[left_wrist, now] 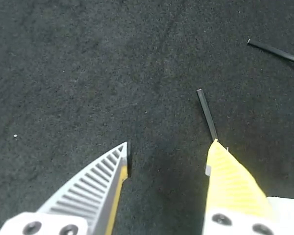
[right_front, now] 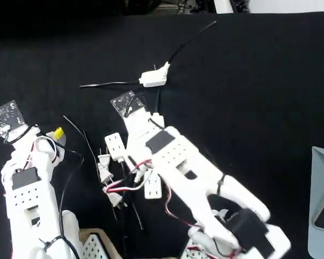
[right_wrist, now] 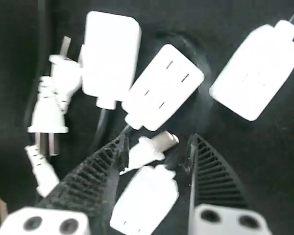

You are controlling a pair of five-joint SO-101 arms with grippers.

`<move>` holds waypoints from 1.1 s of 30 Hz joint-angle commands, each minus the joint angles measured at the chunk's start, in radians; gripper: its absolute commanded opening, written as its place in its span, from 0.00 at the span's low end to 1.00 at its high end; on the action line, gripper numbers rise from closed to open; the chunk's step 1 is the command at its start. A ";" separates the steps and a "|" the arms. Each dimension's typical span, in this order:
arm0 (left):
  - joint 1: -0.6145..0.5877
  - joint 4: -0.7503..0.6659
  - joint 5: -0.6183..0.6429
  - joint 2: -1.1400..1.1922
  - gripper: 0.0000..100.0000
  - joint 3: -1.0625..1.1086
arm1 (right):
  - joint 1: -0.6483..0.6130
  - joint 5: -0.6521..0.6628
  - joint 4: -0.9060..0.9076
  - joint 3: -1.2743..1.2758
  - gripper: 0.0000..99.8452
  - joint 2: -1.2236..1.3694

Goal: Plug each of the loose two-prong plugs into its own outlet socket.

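Observation:
My right gripper [right_wrist: 157,142] is open, its black fingers [right_wrist: 88,176] on either side of a small white plug [right_wrist: 149,148] that lies on the black cloth. Several white outlet blocks surround it: one [right_wrist: 162,88] just beyond the plug, one [right_wrist: 110,51] beside that, one [right_wrist: 256,73] further off, and one [right_wrist: 144,200] under the gripper. A loose two-prong plug [right_wrist: 48,105] lies beside them. From above, the right arm [right_front: 173,156] covers this cluster, with an outlet [right_front: 115,145] and plug [right_front: 103,164] showing. My left gripper [left_wrist: 169,144] is open over bare cloth, holding nothing.
Another white outlet [right_front: 154,77] with black cords lies further back on the table. A black cord end [left_wrist: 206,112] lies just past the left gripper's yellow finger [right_front: 58,133]. A grey container [right_front: 323,199] stands at the right edge.

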 commanded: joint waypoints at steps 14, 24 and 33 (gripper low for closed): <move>-0.143 -0.020 0.009 -0.020 0.26 -0.025 | -0.215 -0.008 -0.124 -0.030 0.19 -0.007; -0.174 -0.020 0.052 -0.020 0.26 -0.028 | -0.262 -0.069 -0.126 -0.208 0.19 0.254; -0.168 -0.020 0.051 -0.020 0.26 -0.027 | -0.315 -0.107 -0.129 -0.248 0.19 0.358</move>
